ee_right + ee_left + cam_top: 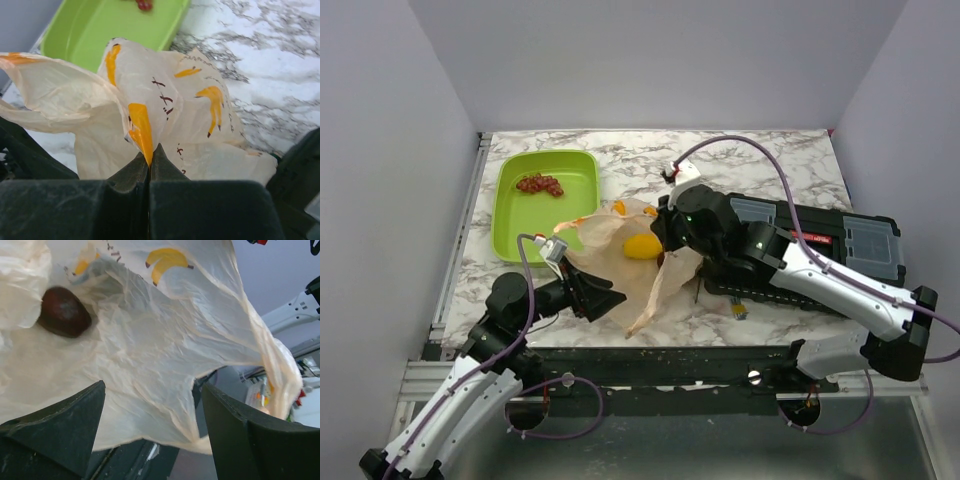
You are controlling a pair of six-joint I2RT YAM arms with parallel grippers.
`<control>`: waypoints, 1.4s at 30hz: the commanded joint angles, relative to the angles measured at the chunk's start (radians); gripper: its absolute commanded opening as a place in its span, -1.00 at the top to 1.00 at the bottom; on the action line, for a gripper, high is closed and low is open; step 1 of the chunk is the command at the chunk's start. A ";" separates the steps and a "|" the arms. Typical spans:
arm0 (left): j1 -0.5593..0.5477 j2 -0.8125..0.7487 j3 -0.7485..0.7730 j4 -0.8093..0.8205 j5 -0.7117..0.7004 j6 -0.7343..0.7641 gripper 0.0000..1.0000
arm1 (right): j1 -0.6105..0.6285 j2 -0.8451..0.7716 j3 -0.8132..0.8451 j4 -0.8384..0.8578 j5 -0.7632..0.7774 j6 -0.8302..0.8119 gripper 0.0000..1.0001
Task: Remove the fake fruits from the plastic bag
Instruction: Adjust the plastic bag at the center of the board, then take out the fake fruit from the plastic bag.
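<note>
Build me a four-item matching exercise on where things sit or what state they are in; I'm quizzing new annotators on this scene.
Things:
1. grapes
2. yellow fruit
3. left claw
4. right claw

Place or state:
A. shut on the plastic bag
B. in the green tray
C. open
D. among the bag's folds

Pairs: 1-B, 2-D, 3-C, 4-A

Bright even light, soft shadows, sharp focus
</note>
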 commanded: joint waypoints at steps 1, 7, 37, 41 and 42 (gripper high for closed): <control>-0.007 0.025 0.112 -0.083 -0.126 0.126 -0.53 | -0.005 0.099 0.117 0.014 -0.145 -0.020 0.98; -0.007 0.001 0.064 -0.134 -0.177 0.081 -0.45 | -0.005 0.105 0.107 0.040 -0.181 -0.012 0.99; -0.400 0.249 0.125 0.118 -0.468 0.224 -0.36 | -0.004 -0.078 -0.225 -0.125 -0.174 0.069 0.06; -0.438 0.251 0.098 0.150 -0.609 0.323 -0.33 | -0.005 -0.095 -0.217 -0.118 -0.174 0.068 0.61; -0.438 0.260 0.084 0.174 -0.622 0.340 -0.32 | -0.005 -0.098 -0.218 -0.115 -0.170 0.066 0.68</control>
